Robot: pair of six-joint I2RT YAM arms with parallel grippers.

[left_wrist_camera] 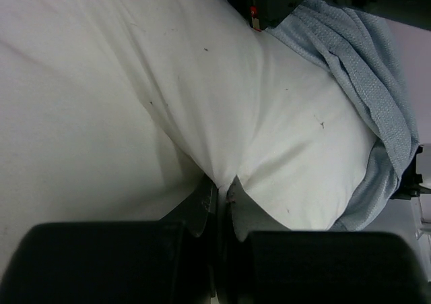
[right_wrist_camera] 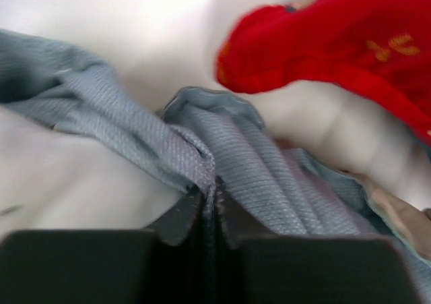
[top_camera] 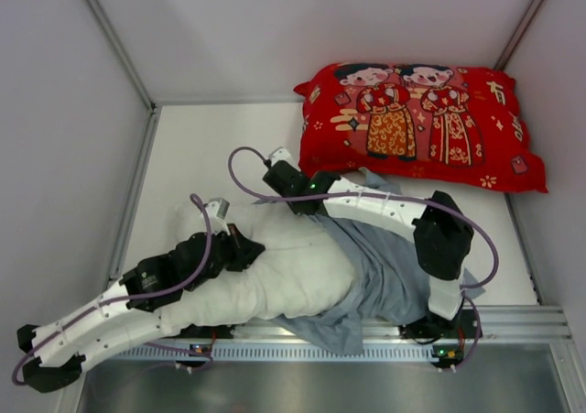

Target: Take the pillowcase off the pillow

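The plain white pillow point(top_camera: 293, 271) lies near the front of the table, mostly bare. The pillowcase point(top_camera: 389, 276), blue-grey side out, is bunched over its right end. My left gripper point(top_camera: 256, 248) is shut on a pinch of the white pillow point(left_wrist_camera: 269, 135), seen in the left wrist view between the fingertips point(left_wrist_camera: 210, 203). My right gripper point(top_camera: 279, 170) is at the pillow's far edge and is shut on a fold of the pillowcase point(right_wrist_camera: 222, 156). In the left wrist view the pillowcase point(left_wrist_camera: 363, 68) wraps the pillow's far end.
A red pillow printed with two cartoon figures point(top_camera: 421, 124) lies at the back right, close to the right gripper; its corner shows in the right wrist view point(right_wrist_camera: 323, 41). White walls enclose the table point(top_camera: 201, 157). A metal rail point(top_camera: 513, 326) runs along the front edge.
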